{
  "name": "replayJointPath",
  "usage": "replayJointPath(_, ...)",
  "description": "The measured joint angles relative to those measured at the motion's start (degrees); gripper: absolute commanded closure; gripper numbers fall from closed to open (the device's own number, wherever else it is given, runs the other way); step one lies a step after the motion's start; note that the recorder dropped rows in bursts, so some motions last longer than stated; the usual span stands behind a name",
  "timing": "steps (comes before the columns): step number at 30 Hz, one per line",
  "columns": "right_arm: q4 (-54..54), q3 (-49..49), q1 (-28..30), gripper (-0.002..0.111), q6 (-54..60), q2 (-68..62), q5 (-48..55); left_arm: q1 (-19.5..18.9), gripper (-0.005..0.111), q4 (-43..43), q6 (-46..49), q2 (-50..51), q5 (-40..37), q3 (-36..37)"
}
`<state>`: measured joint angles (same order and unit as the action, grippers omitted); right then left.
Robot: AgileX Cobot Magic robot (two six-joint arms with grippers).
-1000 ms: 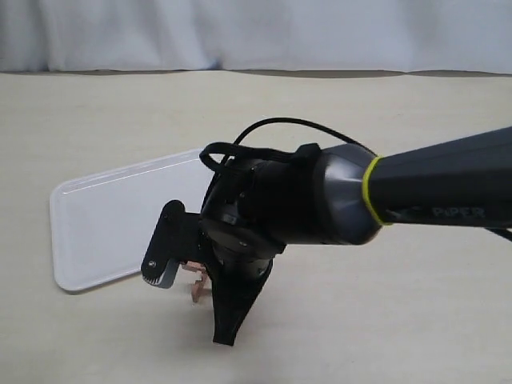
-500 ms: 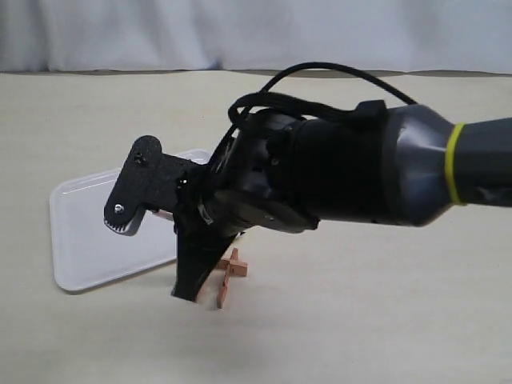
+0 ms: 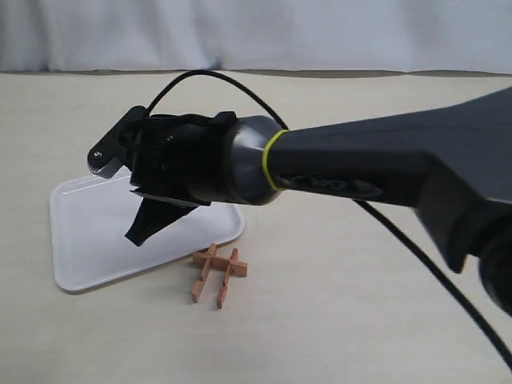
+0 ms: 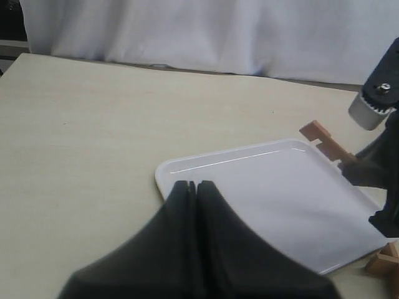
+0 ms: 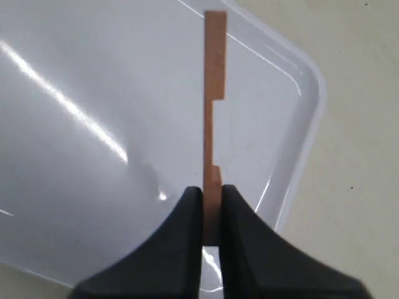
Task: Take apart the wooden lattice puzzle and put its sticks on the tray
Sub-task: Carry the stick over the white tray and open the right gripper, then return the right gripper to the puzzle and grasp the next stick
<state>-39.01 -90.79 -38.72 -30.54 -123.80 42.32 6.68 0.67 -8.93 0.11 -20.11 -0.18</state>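
Observation:
My right gripper (image 5: 212,193) is shut on one reddish-brown notched stick (image 5: 214,93), which it holds edge-on above the white tray (image 5: 75,75). In the exterior view this gripper (image 3: 138,236) hangs over the tray (image 3: 80,248) and hides the stick. The rest of the wooden lattice puzzle (image 3: 218,274) lies on the table just off the tray's near right corner, its sticks still crossed. The left wrist view shows my left gripper (image 4: 194,185) shut and empty near a tray corner (image 4: 168,177), with the held stick (image 4: 323,138) beyond.
Beige tabletop (image 3: 376,320) spreads around the tray and puzzle. A white curtain (image 3: 256,32) closes off the back. The right arm's dark body and cable (image 3: 336,168) stretch across the middle of the exterior view.
My right gripper has pulled one stick off the puzzle, risen and swung left over the tray. The remaining puzzle, hidden by the arm a second ago, now lies uncovered on the table.

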Motion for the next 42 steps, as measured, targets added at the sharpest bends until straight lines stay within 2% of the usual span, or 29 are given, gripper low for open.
replayJointPath(7, 1.9, -6.0, 0.0, 0.102, 0.1, -5.2, 6.0, 0.0, 0.107, 0.0, 0.0, 0.0, 0.0, 0.0)
replayJointPath(9, 2.1, -6.2, 0.0, 0.096, 0.0, -6.0, 6.5, 0.0, 0.107, 0.0, 0.0, 0.0, 0.0, 0.0)
replayJointPath(14, 2.3, -6.3, 0.0, 0.068, -0.7, -7.3, 7.0, 0.0, 0.107, 0.0, 0.0, 0.0, 0.0, 0.0)
replayJointPath(17, 2.3, -6.3, 0.0, 0.057, -1.1, -7.2, 7.1, 0.0, 0.107, 0.0, 0.0, 0.0, 0.0, 0.0)
replayJointPath(23, 2.6, -6.3, -1.1, 0.056, 1.8, -4.4, 8.8, 0.0, 0.107, 0.0, 0.0, 0.0, 0.0, 0.0)
replayJointPath(26, 4.7, -6.4, -2.2, 0.056, 7.5, -1.1, 10.8, 0.0, 0.107, 0.0, 0.0, 0.0, 0.0, 0.0)
replayJointPath(30, 13.0, -6.5, -2.6, 0.056, 20.8, 3.1, 14.3, 0.0, 0.107, 0.0, 0.0, 0.0, 0.0, 0.0)
replayJointPath(35, 31.8, -6.5, -1.0, 0.056, 41.3, 5.4, 21.9, 0.0, 0.107, 0.0, 0.0, 0.0, 0.0, 0.0)
replayJointPath(37, 36.4, -6.4, 0.1, 0.056, 45.1, 5.5, 24.6, 0.0, 0.107, 0.0, 0.0, 0.0, 0.0, 0.0)
replayJointPath(42, 39.0, -3.1, 3.7, 0.056, 47.7, 5.5, 27.1, 0.0, 0.107, 0.0, 0.0, 0.0, 0.0, 0.0)
